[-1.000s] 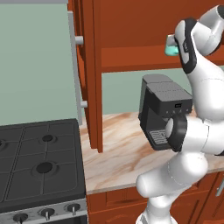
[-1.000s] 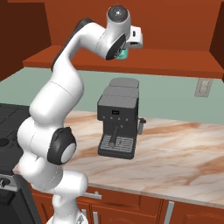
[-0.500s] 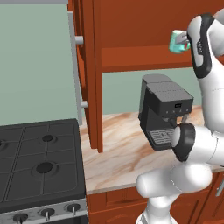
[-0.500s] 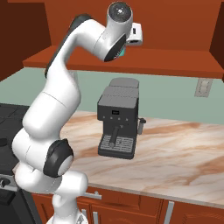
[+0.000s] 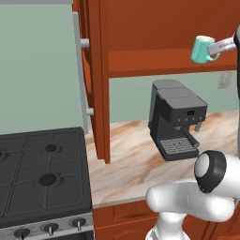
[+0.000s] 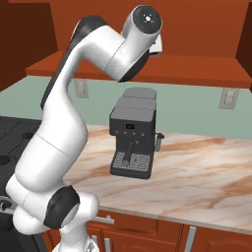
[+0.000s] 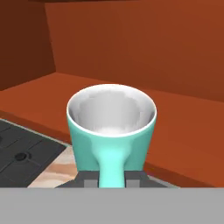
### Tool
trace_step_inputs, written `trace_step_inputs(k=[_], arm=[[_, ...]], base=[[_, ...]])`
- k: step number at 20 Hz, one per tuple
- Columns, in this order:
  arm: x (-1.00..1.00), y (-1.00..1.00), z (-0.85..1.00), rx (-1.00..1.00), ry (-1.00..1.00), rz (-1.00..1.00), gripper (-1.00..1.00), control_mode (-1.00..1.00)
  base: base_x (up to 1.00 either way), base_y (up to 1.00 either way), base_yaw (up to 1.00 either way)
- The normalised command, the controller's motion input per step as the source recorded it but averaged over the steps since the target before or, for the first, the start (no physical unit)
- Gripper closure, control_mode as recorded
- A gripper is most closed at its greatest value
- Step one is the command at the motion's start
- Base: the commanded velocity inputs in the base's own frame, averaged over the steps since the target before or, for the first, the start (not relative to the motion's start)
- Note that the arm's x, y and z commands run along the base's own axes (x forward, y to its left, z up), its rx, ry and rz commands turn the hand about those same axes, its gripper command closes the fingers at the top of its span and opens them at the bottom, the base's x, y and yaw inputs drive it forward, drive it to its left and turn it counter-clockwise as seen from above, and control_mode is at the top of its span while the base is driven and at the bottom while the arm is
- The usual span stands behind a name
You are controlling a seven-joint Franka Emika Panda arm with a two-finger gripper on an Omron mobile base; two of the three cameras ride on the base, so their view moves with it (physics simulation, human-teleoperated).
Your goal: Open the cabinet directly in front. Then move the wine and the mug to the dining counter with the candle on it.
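One mug (image 5: 202, 48), teal with a white inside, hung in the air at the 2 o'clock corner of the left base view, in front of the open cabinet (image 5: 159, 56) and level with its lower shelf. We saw the pincer (image 5: 216, 47) reaching in from 3 o'clock, clamped together on the mug's handle, so the cup body lay just to the 9 o'clock side of the fingertips and tipped slightly.

In the hand view the mug (image 7: 111, 131) sat dead centre with its mouth facing us, its handle running down toward 6 o'clock between the two dark fingertips (image 7: 89, 181), which pressed on it from either side. The cabinet's (image 7: 131, 52) reddish-brown interior lay behind it, and its shelf ran below. We could not tell whether the mug's base touched the shelf.

Below the mug, toward 6 o'clock in the left base view, a dark coffee machine (image 5: 177, 119) stood on the marble bench (image 5: 131, 164). The cabinet door (image 5: 93, 79) stood swung out at 11 o'clock, its silver bar handle (image 5: 80, 75) facing the black cooktop (image 5: 42, 173) at 8 o'clock.

In the right base view we saw the white arm (image 6: 93, 54) arch up to 12 o'clock, over the coffee machine (image 6: 132, 133).
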Motion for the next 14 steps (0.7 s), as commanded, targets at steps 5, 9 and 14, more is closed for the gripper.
trace_step_inputs(k=[5,9,14], arm=[[-1.00,0.00,0.00,0.00,-0.10,0.19,1.00,-1.00],[-1.00,0.01,-0.01,0.00,-0.18,0.20,1.00,-1.00],[-1.00,0.06,-0.05,0.00,-0.19,0.21,1.00,-1.00]], base=[[0.00,0.00,0.00],[0.00,0.00,0.00],[0.00,0.00,0.00]])
